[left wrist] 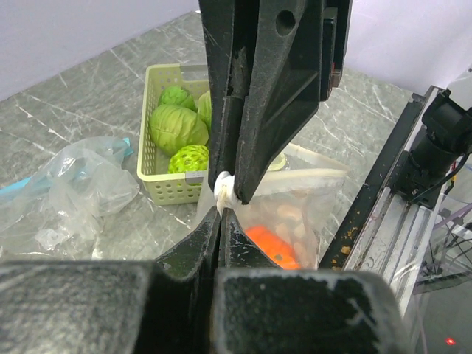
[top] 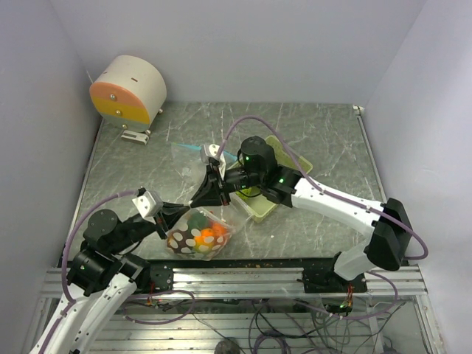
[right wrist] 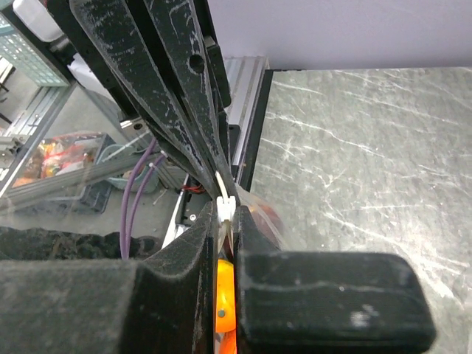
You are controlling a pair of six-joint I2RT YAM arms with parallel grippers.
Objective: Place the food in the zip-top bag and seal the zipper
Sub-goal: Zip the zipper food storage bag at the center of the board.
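Observation:
The clear zip-top bag (top: 200,237) lies near the table's front edge with orange (top: 209,236) and green food inside. My left gripper (top: 189,206) is shut on the bag's top edge (left wrist: 220,215). My right gripper (top: 199,198) meets it tip to tip and is shut on the white zipper slider (right wrist: 227,207), which also shows in the left wrist view (left wrist: 224,189). An orange piece (left wrist: 271,246) shows through the bag, and also between the right fingers (right wrist: 225,299). Several round green food pieces (left wrist: 177,127) sit in the basket.
The pale yellow-green basket (left wrist: 171,187) stands behind the bag, mostly under my right arm in the top view (top: 259,209). A second, crumpled clear bag (top: 193,153) lies behind it. A cream and orange drum (top: 130,89) stands at the back left. The front rail (top: 243,274) is close.

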